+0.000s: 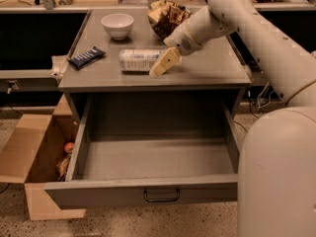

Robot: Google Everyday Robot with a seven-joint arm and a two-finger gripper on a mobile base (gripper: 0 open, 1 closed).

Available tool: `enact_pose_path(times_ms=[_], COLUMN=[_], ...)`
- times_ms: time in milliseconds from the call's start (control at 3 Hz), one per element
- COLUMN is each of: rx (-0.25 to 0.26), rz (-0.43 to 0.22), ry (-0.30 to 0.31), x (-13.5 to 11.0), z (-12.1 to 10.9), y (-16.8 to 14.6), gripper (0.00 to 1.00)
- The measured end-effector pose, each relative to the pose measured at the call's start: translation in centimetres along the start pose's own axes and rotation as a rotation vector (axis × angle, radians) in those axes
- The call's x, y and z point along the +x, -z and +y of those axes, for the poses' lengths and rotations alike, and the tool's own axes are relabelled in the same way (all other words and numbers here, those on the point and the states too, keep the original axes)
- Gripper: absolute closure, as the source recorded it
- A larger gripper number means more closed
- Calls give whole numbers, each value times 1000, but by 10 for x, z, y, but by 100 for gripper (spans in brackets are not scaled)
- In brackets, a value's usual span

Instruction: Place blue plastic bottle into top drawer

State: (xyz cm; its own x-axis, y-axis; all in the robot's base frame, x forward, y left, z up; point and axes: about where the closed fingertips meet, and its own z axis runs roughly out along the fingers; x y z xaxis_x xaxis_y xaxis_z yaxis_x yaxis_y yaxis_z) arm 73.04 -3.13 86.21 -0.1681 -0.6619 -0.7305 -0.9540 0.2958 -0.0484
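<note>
The blue plastic bottle [138, 59] lies on its side on the grey cabinet top [212, 68], near the middle. My gripper [163, 64] reaches down from the upper right and sits at the bottle's right end, overlapping it in the camera view. The top drawer [148, 191] below is pulled wide open toward the camera. Its inside shows nothing in it, and a small black wire handle [162, 196] is centred on its front panel.
On the cabinet top stand a white bowl [117, 24] at the back, a dark blue snack bar [87, 57] at the left and a brown bag [165, 16] behind the gripper. An open cardboard box [29, 152] with an orange item [69, 147] stands on the floor at the left.
</note>
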Motion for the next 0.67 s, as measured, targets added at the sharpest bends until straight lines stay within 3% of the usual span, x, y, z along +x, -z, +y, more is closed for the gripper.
enact_pose_path(times_ms=[667], rx=[-5], rz=[10], ry=[1], x=[-10], z=[-1], y=[-27], gripper=[48])
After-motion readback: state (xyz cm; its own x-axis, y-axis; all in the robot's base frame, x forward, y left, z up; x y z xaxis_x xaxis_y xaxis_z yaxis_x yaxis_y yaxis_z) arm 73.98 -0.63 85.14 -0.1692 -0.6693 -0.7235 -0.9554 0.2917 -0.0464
